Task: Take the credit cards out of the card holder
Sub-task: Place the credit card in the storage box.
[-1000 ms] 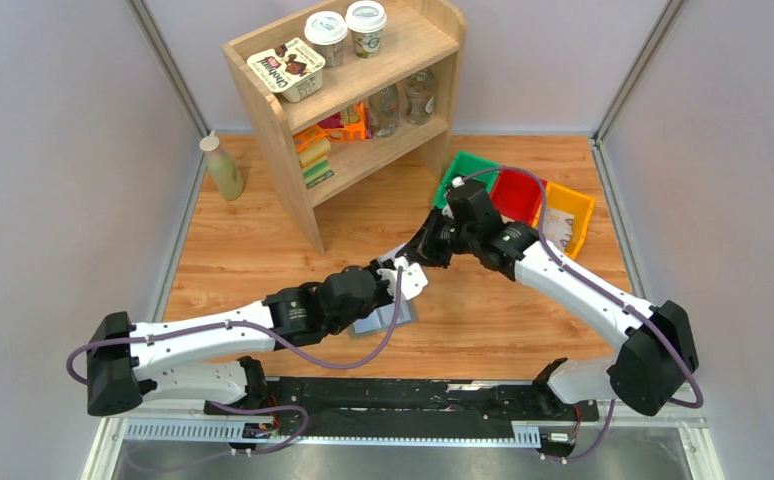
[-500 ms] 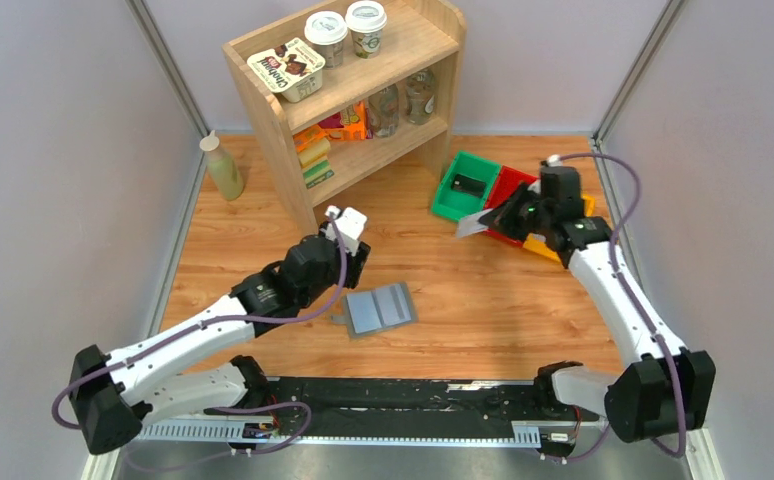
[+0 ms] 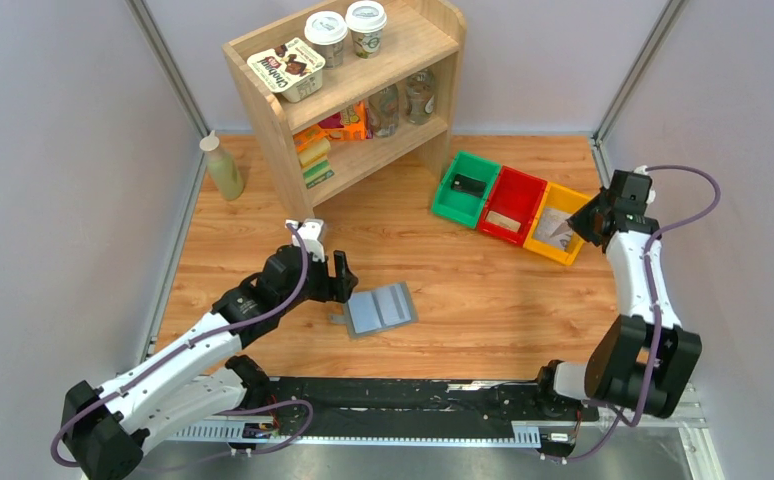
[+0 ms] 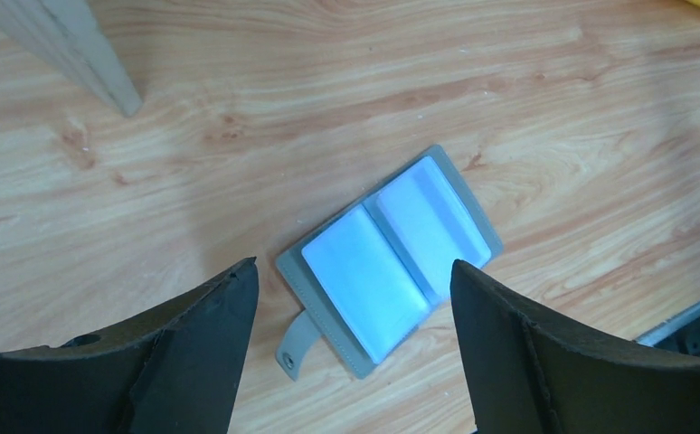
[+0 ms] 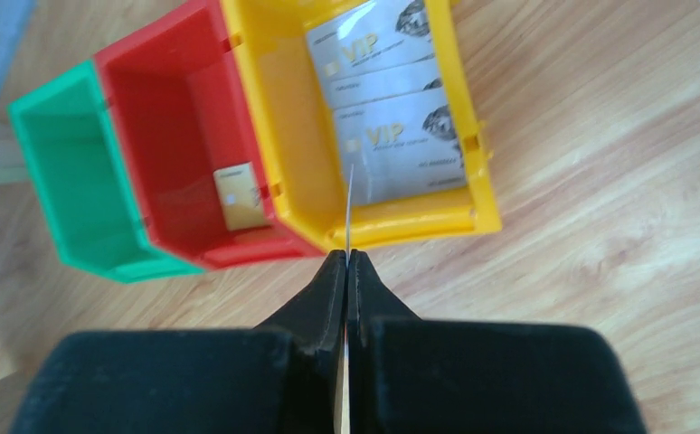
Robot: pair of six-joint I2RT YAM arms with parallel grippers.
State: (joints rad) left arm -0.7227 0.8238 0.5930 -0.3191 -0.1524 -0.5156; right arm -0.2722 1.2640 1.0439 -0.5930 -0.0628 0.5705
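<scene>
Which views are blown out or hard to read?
Left wrist: wallet pockets washed out pale blue, no detail; right wrist: print on the cards in the yellow bin is legible, held card only a thin edge-on line; top external: even light, sharp.

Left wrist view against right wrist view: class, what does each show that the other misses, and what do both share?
Only the left wrist view: the card holder lying open, pale blue pockets up, framed by the open left gripper, plus a shelf leg. Only the right wrist view: the right gripper shut on a credit card seen edge-on, VIP cards in the yellow bin, a gold card in the red bin, the green bin. Shared: the wooden table, perhaps a sliver of yellow bin at the left view's corner.
</scene>
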